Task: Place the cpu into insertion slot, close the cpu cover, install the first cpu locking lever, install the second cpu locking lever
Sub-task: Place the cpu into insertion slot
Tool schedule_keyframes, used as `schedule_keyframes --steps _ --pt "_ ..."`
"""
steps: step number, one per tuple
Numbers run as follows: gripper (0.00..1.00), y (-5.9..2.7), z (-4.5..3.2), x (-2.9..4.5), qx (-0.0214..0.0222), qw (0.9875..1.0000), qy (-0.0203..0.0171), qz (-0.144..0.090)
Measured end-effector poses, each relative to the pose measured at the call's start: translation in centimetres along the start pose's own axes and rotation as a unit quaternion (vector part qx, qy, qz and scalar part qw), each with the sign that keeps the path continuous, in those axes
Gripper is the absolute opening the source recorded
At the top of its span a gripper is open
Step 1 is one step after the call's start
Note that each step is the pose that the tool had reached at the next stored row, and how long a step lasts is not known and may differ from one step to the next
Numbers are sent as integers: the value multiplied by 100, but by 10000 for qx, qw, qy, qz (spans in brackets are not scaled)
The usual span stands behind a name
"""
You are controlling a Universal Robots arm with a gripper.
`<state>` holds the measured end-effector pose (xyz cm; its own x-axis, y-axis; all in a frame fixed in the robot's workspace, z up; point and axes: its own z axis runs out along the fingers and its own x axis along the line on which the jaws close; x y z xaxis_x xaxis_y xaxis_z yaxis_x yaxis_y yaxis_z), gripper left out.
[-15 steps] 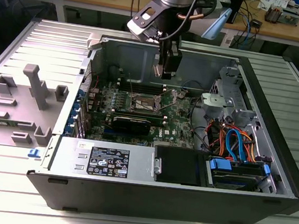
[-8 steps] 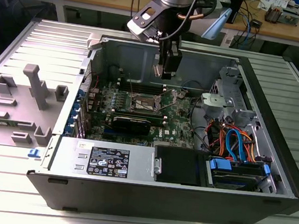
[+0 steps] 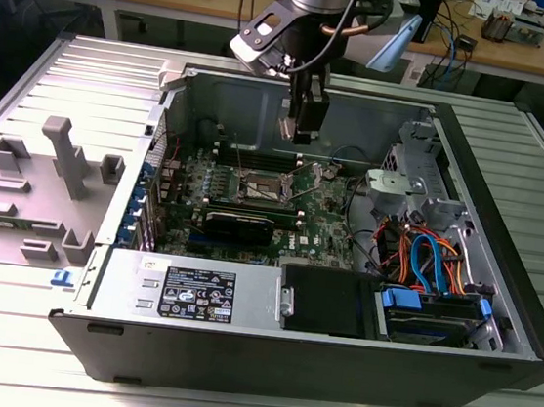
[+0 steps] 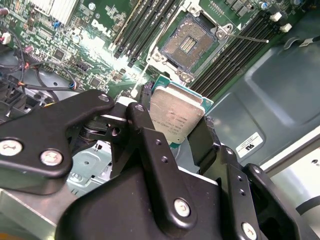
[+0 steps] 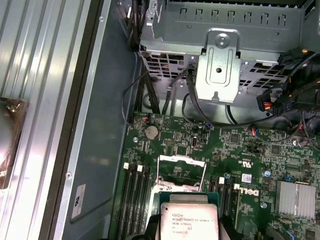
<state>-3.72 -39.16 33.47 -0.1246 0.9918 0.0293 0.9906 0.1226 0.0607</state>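
The gripper [image 3: 300, 128] hangs inside the open-topped computer case [image 3: 234, 361], well above the green motherboard [image 3: 333, 232] and just in front of the case's rear wall. Its jaws are drawn in to the width of the cpu [image 4: 176, 117], and its two black fingers [image 4: 150, 145] press on opposite edges of the chip. The silver-grey top faces the cameras in both wrist views, and a thin green border shows along the chip's free edges. The cpu is held in the air, apart from the board, with clear space beneath it. The insertion slot [image 4: 189, 42] lies uncovered below, its dark centre showing inside a silvery rim, and nothing sits in it. Long black memory slots [image 4: 235, 50] run close along both sides of the socket, leaving only narrow strips of board between. A thin metal lever [image 4: 245, 36] juts from one socket corner out over the slots on that side. In the exterior view the drive cage [image 3: 402, 184] and a tangle of cables crowd the exterior view's right, while the space directly over the socket is open.
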Motion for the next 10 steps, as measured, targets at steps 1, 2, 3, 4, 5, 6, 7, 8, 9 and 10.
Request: schedule_keyframes --steps 1,2,3,4,5,6,7,8,9,10 --pt "55 -2 1 0 -1 10000 -2 32" --pt "55 -6 1 0 -2 10000 -3 48" --pt "55 -6 3 1 -2 10000 -3 56" --pt "55 -6 3 1 -2 10000 -3 61" --pt "55 -6 3 1 -2 10000 -4 65" --pt "55 -7 4 1 -2 10000 -4 69" --pt "55 -7 4 1 -3 10000 -4 73" --pt "55 -7 5 1 -3 10000 -4 78" --pt "55 -7 7 1 -3 10000 -4 85" --pt "55 -7 9 1 -4 10000 -5 99"
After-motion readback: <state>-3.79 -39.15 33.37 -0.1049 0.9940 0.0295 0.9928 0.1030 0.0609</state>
